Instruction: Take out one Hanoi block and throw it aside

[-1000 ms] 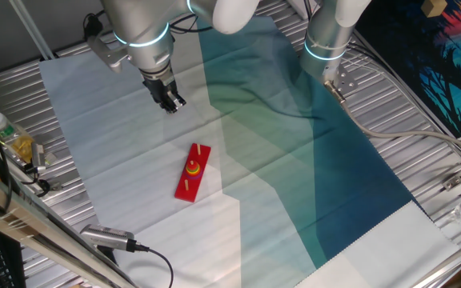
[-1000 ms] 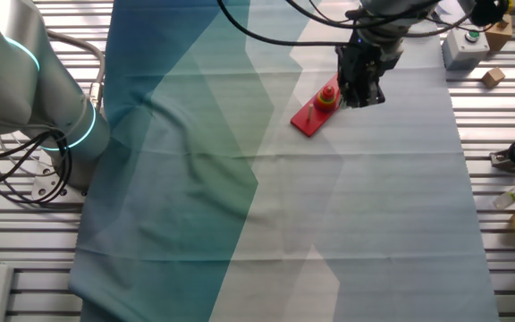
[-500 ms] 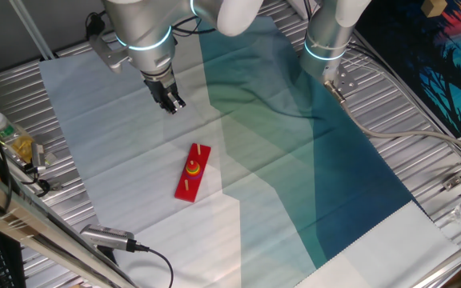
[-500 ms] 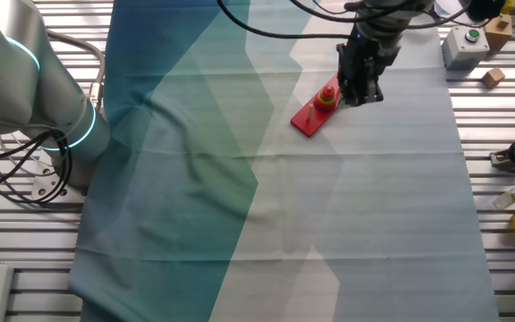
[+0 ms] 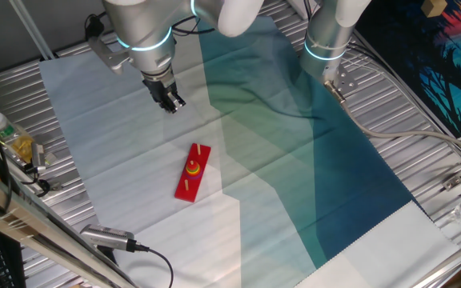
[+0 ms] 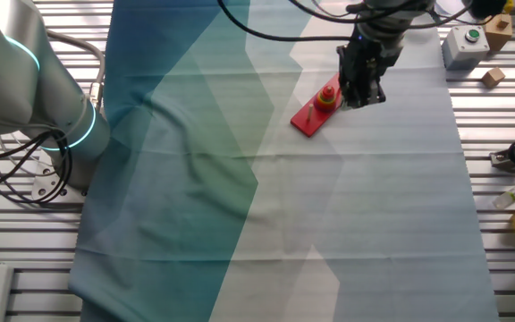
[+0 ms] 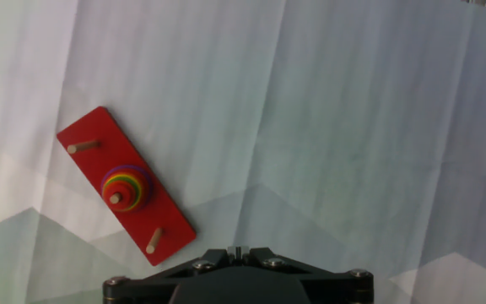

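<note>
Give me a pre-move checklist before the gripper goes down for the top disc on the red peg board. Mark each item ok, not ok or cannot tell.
1. Small red top disc sits on the stack of coloured rings on the middle peg: ok.
2. Long red rectangular board with pegs lies flat on the pale cloth: ok.
3. Two outer wooden pegs bare, nothing blocking the stack from above: ok.
4. Gripper lined up over the stack: not ok; the board lies off to the left in the hand view.
5. Gripper holding nothing: ok.
6. Jaws open wide enough for the disc: cannot tell.
</note>
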`<state>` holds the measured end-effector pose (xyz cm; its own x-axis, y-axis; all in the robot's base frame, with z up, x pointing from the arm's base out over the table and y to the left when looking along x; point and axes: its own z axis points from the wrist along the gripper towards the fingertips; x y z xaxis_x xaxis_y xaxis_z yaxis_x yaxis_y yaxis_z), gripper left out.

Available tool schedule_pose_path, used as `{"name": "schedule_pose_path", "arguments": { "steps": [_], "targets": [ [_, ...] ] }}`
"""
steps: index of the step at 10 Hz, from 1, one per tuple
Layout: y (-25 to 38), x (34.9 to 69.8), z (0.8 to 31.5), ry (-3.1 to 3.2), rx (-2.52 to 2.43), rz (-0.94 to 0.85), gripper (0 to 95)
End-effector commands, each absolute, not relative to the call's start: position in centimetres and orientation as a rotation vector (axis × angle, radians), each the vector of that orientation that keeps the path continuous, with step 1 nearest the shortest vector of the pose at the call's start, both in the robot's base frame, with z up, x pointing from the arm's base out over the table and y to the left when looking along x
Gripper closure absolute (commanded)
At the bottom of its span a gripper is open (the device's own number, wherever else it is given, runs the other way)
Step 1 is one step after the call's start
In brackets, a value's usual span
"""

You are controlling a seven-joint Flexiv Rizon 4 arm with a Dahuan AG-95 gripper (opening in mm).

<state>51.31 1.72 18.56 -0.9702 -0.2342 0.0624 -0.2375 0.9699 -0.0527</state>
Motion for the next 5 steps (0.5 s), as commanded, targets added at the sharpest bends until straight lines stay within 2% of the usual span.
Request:
{"name": "schedule_pose_path", "arguments": {
  "steps": [1, 5],
  "targets": [
    [1.84, 51.58, 18.52, -3.056, 0.387, 0.047, 95.0],
    [1.84, 51.58, 18.52, -3.018, 0.528, 0.056, 95.0]
  ]
}}
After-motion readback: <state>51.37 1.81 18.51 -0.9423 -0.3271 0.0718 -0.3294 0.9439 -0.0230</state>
